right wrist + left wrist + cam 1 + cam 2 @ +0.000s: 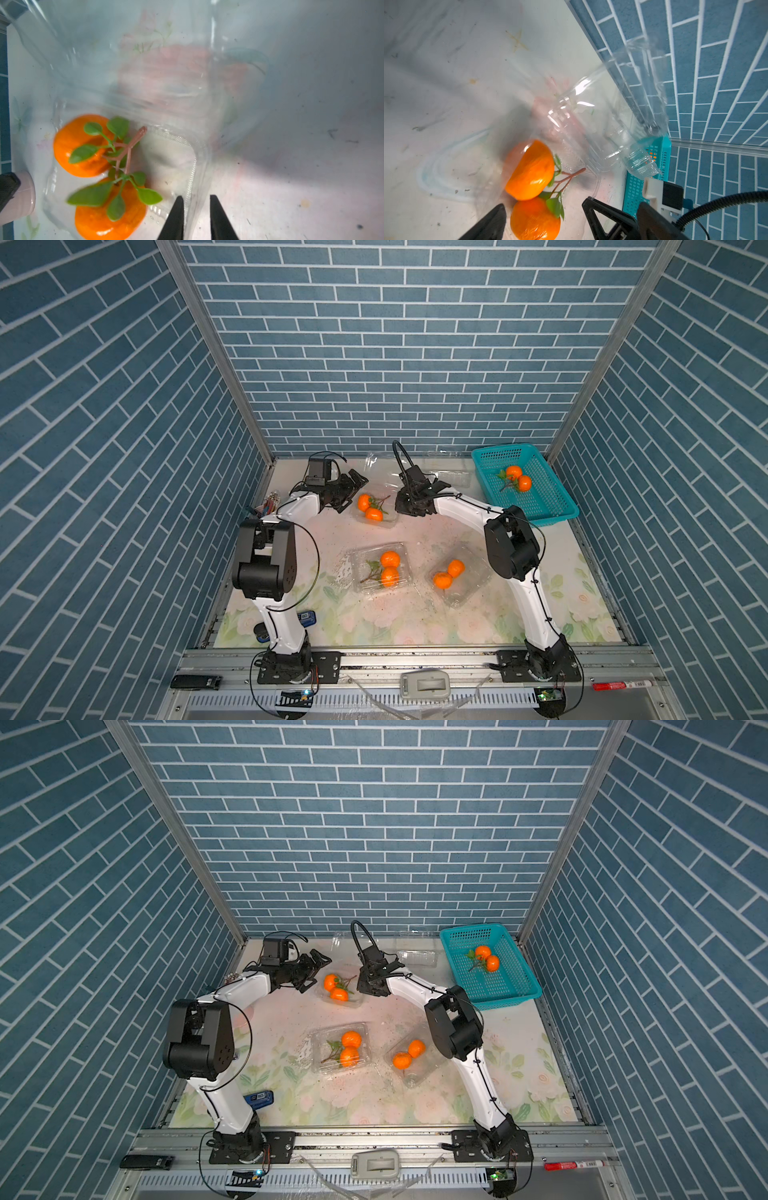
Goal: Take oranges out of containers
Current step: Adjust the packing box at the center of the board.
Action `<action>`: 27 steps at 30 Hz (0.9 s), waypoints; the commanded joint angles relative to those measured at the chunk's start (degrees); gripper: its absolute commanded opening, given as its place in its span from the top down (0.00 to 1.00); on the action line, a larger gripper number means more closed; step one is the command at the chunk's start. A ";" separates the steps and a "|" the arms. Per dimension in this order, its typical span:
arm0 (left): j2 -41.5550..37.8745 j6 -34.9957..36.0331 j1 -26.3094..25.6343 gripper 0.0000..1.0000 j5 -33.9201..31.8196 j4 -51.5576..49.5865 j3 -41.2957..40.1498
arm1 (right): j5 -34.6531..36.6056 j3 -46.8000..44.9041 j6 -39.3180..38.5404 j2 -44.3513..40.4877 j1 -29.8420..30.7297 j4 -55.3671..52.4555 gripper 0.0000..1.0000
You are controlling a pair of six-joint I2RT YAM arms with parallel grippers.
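Three clear boxes each held two oranges [365, 502]: the far container [388, 522] at 12 o'clock, the middle container [358, 562] at centre, the right container [473, 580] at 3 o'clock. A teal basket [544, 499] at 2 o'clock held two more. The left end effector [352, 495] gaped, released; the right end effector [195, 197] straddled the far container's rim, grip uncertain. Blue brick-patterned walls [395, 364] enclosed the floral surface [415, 626].

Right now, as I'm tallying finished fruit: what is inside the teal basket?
One joined pair of oranges with green leaves lies in the teal basket. Nothing else shows there; the basket floor under the pair is covered.
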 commanded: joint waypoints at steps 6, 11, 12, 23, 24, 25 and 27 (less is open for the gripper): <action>2.17 -3.01 0.44 0.01 2.46 3.38 -1.51 | 2.54 6.99 -7.39 3.38 -2.16 -9.45 0.84; 1.74 -2.89 0.44 0.01 2.64 3.33 -1.25 | 5.33 14.82 -11.47 6.63 -3.24 -14.68 0.90; 1.56 -2.77 0.44 0.01 2.63 3.32 -1.18 | 5.72 16.35 -12.31 7.41 -3.57 -15.37 0.90; 2.17 -3.35 0.44 0.01 3.47 4.06 -1.20 | 10.01 31.67 -16.44 14.64 -6.06 -20.96 0.90; 2.24 -3.45 0.42 0.01 3.58 4.20 -1.16 | 10.41 33.49 -16.67 15.40 -6.27 -22.02 0.90; 2.30 -3.59 0.44 0.01 3.64 4.26 -1.11 | 10.81 34.46 -16.64 15.93 -6.38 -22.54 0.89; 2.61 -3.72 0.45 0.01 3.94 4.54 -1.01 | 11.70 34.82 -16.34 16.09 -6.65 -22.45 0.88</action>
